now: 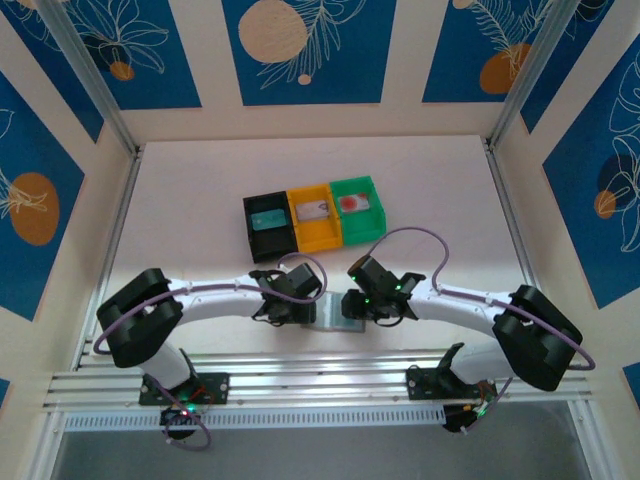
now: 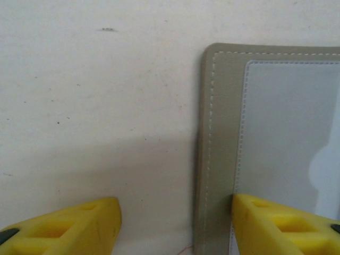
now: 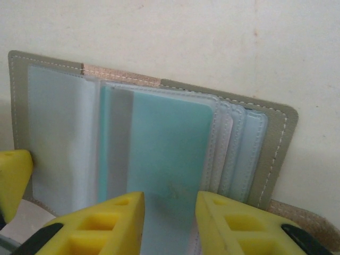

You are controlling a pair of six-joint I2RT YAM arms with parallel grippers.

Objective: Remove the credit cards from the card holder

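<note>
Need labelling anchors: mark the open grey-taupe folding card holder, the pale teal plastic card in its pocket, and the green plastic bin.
card holder [image 2: 219, 133]: left wrist view, stitched border.
teal card [image 3: 170, 143]: right wrist view, face centre.
green bin [image 1: 364, 236]: top view, near wall.

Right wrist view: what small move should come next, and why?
Probably close the right gripper on the teal card and pull it back. The card holder lies open, the card sits in the clear pockets between the open jaws, and the left gripper seems to pin the holder's edge with one finger.
</note>
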